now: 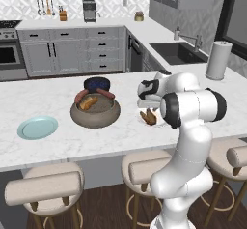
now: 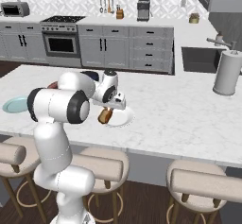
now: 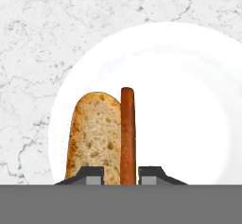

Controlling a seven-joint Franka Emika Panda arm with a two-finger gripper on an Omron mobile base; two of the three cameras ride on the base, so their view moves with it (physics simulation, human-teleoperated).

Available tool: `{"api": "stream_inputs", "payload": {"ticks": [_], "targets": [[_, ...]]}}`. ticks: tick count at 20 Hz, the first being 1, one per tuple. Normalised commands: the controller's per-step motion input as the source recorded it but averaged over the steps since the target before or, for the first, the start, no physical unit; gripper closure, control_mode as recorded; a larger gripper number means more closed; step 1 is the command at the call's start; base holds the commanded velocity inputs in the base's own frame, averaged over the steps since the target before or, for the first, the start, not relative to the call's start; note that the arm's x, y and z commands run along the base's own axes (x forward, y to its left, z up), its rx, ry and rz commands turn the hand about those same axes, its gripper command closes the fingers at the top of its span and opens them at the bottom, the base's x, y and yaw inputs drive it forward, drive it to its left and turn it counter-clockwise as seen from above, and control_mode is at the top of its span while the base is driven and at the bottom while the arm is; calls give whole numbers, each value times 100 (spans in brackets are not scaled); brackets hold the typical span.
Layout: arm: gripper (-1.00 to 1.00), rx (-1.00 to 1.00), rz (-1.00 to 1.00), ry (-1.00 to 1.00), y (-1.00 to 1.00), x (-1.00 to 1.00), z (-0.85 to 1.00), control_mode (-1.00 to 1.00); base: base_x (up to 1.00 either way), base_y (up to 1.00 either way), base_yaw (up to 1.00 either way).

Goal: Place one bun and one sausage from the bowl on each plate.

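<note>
My hand (image 3: pixel 121 175) has a crusty tan bun (image 3: pixel 94 133) between its fingers at the white plate. The left base view adds the stone bowl (image 1: pixel 95 113), holding one more bun and two sausages, and the teal plate (image 1: pixel 37 127) on the worktop (image 1: pixel 58 95).

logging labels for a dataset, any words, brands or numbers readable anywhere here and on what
None can be read.
The white plate, the bun, the sausages and the stone bowl are plain.
The coffee machine and microwave on the back counter are too small to show any marking.
</note>
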Motion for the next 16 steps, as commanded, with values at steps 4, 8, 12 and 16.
{"api": "stream_inputs", "payload": {"ticks": [4, 8, 12, 16], "targets": [[-100, 0, 0, 0, 0, 0, 0, -100, 0, 0, 0], [-100, 0, 0, 0, 0, 0, 0, -100, 0, 0, 0], [-100, 0, 0, 0, 25, -9, 71, -100, 0, 0, 0], [-100, -1, 4, 0, 61, -8, 94, -100, 0, 0, 0]]}}
